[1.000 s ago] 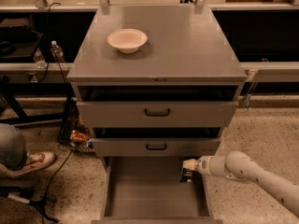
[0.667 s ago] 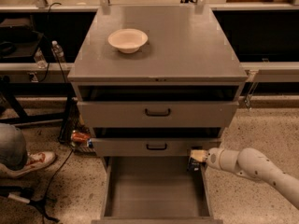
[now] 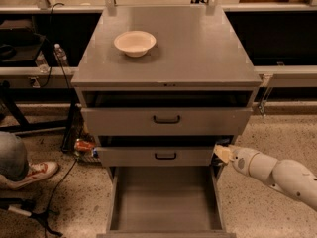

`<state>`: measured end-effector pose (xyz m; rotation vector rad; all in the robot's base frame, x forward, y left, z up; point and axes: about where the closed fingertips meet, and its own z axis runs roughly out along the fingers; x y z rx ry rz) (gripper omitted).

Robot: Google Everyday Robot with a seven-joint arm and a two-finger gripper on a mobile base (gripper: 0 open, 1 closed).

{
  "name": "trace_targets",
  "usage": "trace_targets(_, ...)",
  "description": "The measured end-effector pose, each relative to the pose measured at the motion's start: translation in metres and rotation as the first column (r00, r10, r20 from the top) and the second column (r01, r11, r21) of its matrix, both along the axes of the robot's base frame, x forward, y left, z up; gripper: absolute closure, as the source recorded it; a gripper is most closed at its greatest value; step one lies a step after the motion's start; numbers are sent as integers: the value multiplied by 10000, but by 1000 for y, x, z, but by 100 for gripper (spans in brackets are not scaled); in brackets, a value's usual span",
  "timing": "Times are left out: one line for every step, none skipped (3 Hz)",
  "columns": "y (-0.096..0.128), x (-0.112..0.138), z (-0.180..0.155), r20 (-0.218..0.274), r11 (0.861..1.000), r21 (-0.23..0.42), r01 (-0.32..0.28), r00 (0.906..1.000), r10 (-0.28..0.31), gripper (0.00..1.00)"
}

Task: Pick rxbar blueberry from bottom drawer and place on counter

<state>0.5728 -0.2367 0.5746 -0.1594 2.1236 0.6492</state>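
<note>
Raised rightward, the pale gripper [image 3: 221, 153] is found above the right wall of the deep grey bottom drawer [image 3: 166, 197]; grip cannot be told

no legible text or labels anywhere, claw [image 3: 221, 152] beside middle drawer [image 3: 133, 156] right end

- Even overhead light, moderately bright; the surface [image 3: 198, 48] is lit flat, with no hard glare.
- The bowl [image 3: 134, 42] throws a soft, tight shadow.
- The gaps above the two upper drawer fronts go near-black.
- The bottom drawer [image 3: 166, 197] interior is dimmer.
- The tool [image 3: 222, 153], by the middle drawer's right end, is pale and well lit.
</note>
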Motion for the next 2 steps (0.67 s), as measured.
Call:
trace_targets(3, -7, 43, 766, 9983, -573, -71, 9970, 115, 100)
trace_targets(3, -8, 49, 841, 9980, -624, -72, 9964, 124, 100)
